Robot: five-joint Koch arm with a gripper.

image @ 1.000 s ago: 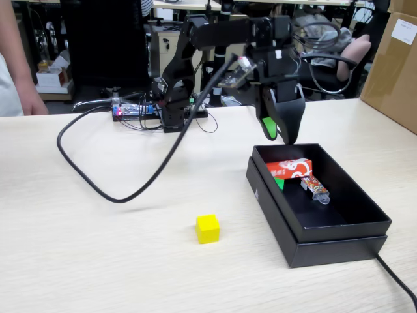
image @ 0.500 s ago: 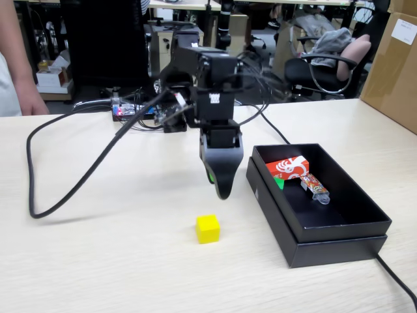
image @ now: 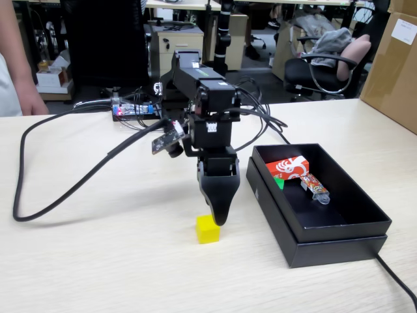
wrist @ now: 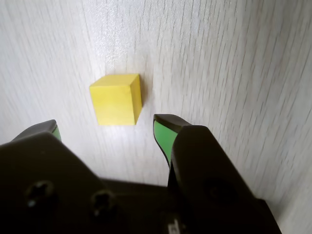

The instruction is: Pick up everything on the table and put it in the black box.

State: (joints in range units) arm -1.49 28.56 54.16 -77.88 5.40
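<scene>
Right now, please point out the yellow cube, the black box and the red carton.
yellow cube (wrist: 116, 100), wrist view, top face.
black box (image: 341, 250), fixed view, front outer wall.
red carton (image: 290, 168), fixed view, printed top face.

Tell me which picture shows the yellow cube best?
The wrist view: the yellow cube sits whole and close on the table, just ahead of the open gripper. In the fixed view the cube looks small, its top partly hidden behind the gripper.

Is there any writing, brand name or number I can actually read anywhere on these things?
None can be read.
Red carton: white swirl print, no legible words.
Wrapped packet: print too small.
White sticker on the arm: too blurred.
Label on the brown carton: too blurred.
Yellow cube: blank.
</scene>
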